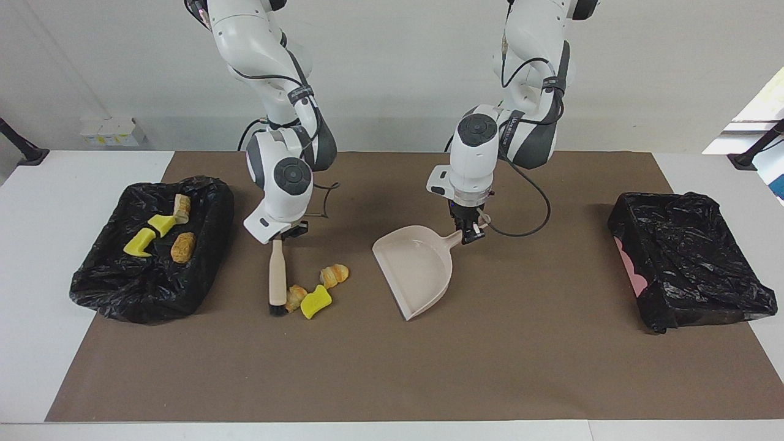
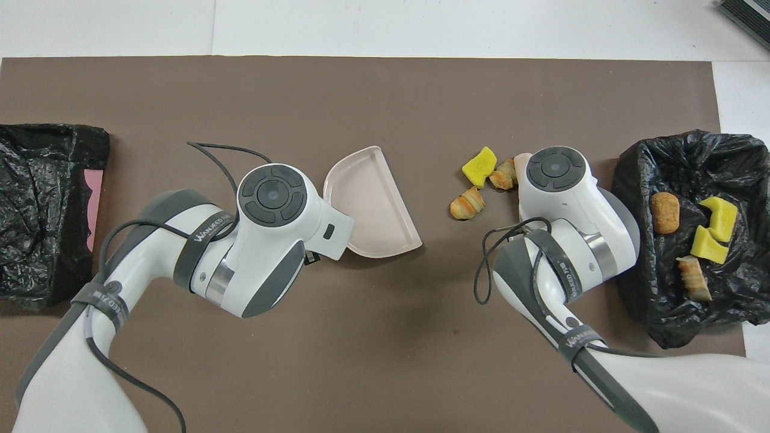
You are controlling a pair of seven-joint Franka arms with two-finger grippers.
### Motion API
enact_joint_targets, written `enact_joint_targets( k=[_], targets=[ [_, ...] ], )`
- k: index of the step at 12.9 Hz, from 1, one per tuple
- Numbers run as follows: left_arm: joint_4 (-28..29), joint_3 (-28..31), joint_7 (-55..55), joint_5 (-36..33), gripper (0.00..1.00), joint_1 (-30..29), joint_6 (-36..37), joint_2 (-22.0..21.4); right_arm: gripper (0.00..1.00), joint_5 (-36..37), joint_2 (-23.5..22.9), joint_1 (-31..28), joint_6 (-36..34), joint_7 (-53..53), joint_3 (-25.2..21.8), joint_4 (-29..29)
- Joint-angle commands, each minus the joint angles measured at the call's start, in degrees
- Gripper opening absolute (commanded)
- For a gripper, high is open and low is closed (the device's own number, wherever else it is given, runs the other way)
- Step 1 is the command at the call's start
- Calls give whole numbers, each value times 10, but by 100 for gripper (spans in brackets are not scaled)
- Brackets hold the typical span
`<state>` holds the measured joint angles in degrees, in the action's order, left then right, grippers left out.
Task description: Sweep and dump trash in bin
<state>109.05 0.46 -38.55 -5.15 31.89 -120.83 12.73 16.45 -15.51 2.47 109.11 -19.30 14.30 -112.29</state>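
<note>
Facing view: brown mat (image 1: 367, 380), seemingly white table (image 1: 37, 294).

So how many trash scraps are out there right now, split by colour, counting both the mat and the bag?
Yellow spongy chunks: 3, one on the mat, two on the black bag at the right arm's end.
Golden-brown pastry lumps: 4, two on the mat, two on that bag.
Total: 7, with 3 on the mat and 4 on the bag.
</note>
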Motion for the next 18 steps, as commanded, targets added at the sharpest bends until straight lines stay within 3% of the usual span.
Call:
enact_joint_targets(
  k=[1,6,10,14,18],
  targets=[
    [55,0,-13,-8,0,-5,-30,-35,0,-60,4,18,1,21,7,1],
    [98,0,-60,-8,0,-9,-66,-53,0,-131,0,68,9,20,7,31],
    [126,0,-61,-8,0,-16,-85,-64,0,-118,4,41,-42,27,1,83],
    [131,0,-60,-8,0,-17,-98,-62,0,-80,-14,18,-15,28,2,74],
    [132,0,-57,-8,0,-15,-99,-62,0,-84,-51,50,43,28,6,74]
  ],
)
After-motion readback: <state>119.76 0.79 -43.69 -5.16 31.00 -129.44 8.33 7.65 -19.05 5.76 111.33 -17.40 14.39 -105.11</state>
